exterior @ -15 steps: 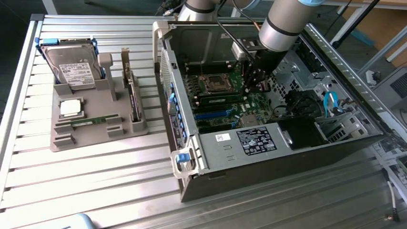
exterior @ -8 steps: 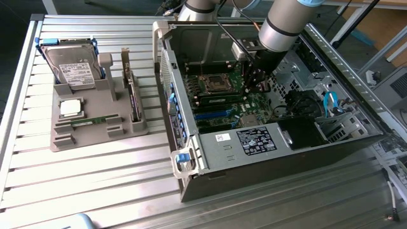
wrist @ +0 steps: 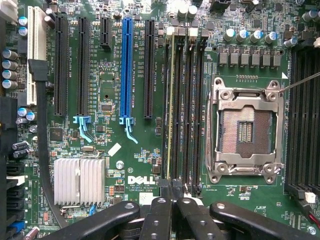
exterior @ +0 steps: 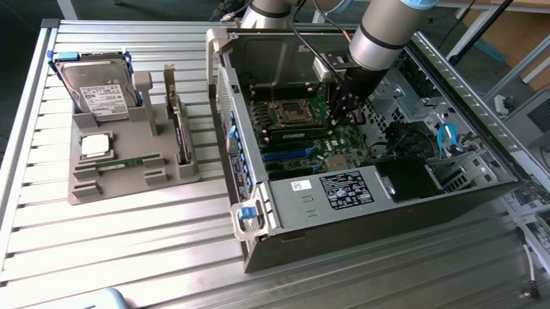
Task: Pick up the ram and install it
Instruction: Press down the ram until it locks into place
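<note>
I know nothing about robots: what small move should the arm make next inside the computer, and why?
Probably a gentle push straight down on the ram. It stands edge-on in a memory slot beside the empty processor socket, and the shut gripper sits at its near end. I cannot tell whether the slot's clips have caught, so pressing seems wise.

I count two ram sticks: one ram stick [wrist: 171,100] stands in a slot right at the pincer [wrist: 172,195], and the second ram stick [exterior: 125,163] lies well away on the single grey tray [exterior: 129,188]. That tray also holds one hard drive [exterior: 96,90], one silver processor [exterior: 94,145] and one expansion card [exterior: 180,138]. One processor socket [wrist: 245,131] sits near the pincer.
</note>
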`<state>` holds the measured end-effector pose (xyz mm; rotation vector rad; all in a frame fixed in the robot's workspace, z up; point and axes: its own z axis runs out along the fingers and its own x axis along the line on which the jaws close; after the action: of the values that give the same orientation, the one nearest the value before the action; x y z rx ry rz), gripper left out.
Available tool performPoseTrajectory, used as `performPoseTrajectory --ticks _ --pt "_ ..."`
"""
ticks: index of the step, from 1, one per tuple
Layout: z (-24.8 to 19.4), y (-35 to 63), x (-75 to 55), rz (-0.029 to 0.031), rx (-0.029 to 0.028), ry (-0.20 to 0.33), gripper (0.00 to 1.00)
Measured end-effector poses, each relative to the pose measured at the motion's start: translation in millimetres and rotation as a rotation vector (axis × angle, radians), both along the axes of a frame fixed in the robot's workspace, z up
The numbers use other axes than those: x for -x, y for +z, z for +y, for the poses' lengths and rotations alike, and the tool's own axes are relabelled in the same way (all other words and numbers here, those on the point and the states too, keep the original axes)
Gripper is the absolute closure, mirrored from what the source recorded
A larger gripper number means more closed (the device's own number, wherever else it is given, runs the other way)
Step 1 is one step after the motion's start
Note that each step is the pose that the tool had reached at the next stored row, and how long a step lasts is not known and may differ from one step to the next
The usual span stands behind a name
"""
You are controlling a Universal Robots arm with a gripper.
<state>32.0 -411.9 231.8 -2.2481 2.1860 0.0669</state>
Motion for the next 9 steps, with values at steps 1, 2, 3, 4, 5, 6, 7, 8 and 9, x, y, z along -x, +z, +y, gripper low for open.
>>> performPoseTrajectory --ticks 1,2,3,4,5,6,7,8,9 --pt "0.0 0.0 0.0 0.0 0.0 0.0 0.89" --pt "0.0 0.4 0.0 0.0 -0.0003 0.0 0.89" --pt "0.1 1.2 0.0 0.0002 -0.0007 0.0 0.89" --pt "0.0 2.4 0.0 0.0005 -0.0003 0.0 0.89" --pt "0.0 3.6 0.1 0.001 0.0 0.0 0.89" --pt "0.0 4.9 0.0 0.0014 0.0 0.0 0.89" --pt "0.0 6.4 0.0 0.0019 0.0 0.0 0.89" --pt "0.0 7.5 0.0 0.0022 0.0 0.0 0.89" --pt "0.0 8.7 0.0 0.0025 0.0 0.0 0.89"
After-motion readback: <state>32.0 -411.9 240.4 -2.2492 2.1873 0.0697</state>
